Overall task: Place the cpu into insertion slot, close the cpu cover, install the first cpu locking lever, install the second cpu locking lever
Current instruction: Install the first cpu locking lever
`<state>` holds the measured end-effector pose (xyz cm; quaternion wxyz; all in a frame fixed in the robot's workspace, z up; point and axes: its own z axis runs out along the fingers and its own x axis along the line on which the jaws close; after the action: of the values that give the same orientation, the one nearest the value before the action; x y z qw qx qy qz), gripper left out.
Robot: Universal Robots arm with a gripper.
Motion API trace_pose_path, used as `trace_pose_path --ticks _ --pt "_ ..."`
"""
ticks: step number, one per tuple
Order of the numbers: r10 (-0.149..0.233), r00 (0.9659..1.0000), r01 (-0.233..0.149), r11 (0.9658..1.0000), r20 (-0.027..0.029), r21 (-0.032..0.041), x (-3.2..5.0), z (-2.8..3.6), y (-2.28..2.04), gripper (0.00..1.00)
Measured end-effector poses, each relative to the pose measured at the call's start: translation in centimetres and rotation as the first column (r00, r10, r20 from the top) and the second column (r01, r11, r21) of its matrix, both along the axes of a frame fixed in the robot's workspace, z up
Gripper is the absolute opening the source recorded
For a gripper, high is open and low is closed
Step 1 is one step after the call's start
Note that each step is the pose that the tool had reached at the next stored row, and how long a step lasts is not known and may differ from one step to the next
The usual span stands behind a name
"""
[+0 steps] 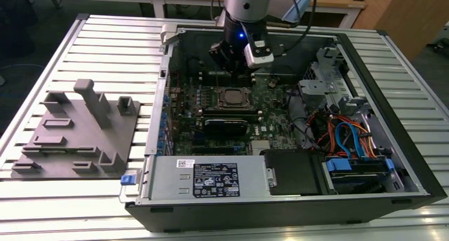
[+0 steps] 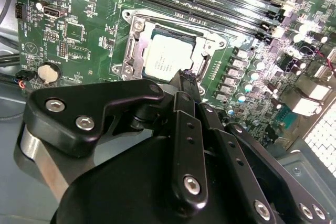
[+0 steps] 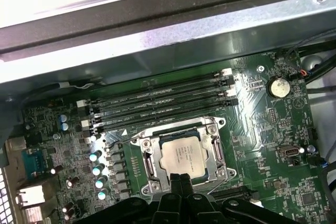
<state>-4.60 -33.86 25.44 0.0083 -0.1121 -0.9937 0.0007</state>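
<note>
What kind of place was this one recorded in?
Probably a robotics lab or workshop bench: an open desktop computer case lies on a slatted metal table, a grey moulded parts fixture sits beside it, and wooden desks stand behind.

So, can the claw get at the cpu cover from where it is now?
Probably yes. In the first wrist view the claw sits right at the edge of the cpu cover, which frames the cpu, and nothing stands between them.
</note>
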Motion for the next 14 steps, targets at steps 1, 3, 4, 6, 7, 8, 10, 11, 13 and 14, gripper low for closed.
trace_pose_path --ticks 1,3,4,6,7,8,10,11,13,14 --pt "0.012 0.9999 -0.012 0.9999 0.0000 0.0001 0.00 0.00 0.00 0.10" --pt "0.044 0.9990 -0.044 0.9990 -0.0001 0.0000 0.00 -0.01 0.00 0.10" --pt "0.063 0.9980 -0.063 0.9980 0.0000 0.0000 0.00 -0.01 0.00 0.10" --pt "0.099 0.9951 -0.099 0.9951 -0.0001 0.0000 0.00 -0.02 0.00 0.10" --pt "0.115 0.9933 -0.115 0.9933 -0.0001 0.0000 0.00 -0.03 0.00 0.10" --pt "0.123 0.9924 -0.123 0.9924 0.0004 -0.0001 -0.01 -0.03 0.00 0.10" --pt "0.127 0.9920 -0.127 0.9920 0.0044 -0.0005 -0.20 -0.04 0.00 0.10" --pt "0.127 0.9919 -0.127 0.9919 0.0091 -0.0010 -0.35 -0.05 0.00 0.10" --pt "0.127 0.9918 -0.127 0.9919 0.0180 -0.0023 -0.58 -0.06 0.00 0.10" --pt "0.127 0.9917 -0.127 0.9919 0.0214 -0.0027 -0.68 -0.06 0.00 0.10"
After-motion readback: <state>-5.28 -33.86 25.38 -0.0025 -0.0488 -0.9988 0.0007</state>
